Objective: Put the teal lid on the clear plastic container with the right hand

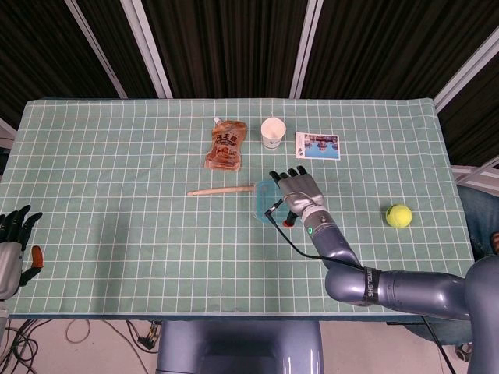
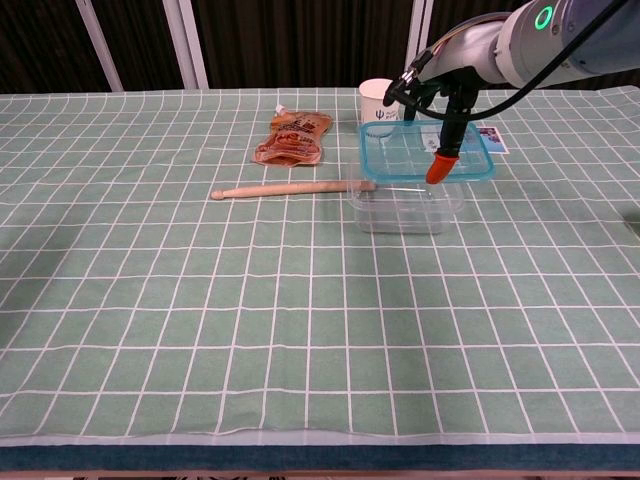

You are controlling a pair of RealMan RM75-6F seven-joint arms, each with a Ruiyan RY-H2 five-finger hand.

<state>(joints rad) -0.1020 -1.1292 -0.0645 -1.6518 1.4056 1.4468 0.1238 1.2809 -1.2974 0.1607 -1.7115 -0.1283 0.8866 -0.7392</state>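
My right hand [image 2: 447, 92] holds the teal lid [image 2: 415, 150] by its far right side, the orange-tipped thumb lying over the lid's front. The lid hovers roughly level, just above the clear plastic container [image 2: 404, 210] and shifted a little to the right of it. In the head view the right hand [image 1: 299, 192] covers most of the lid [image 1: 263, 199], and the container is hidden under them. My left hand [image 1: 14, 243] hangs at the table's near left edge, fingers apart and empty.
A wooden stick [image 2: 290, 188] lies just left of the container, its tip touching it. Behind are a brown pouch [image 2: 293, 137], a paper cup [image 2: 375, 100] and a photo card [image 1: 318, 146]. A tennis ball [image 1: 398, 215] sits to the right.
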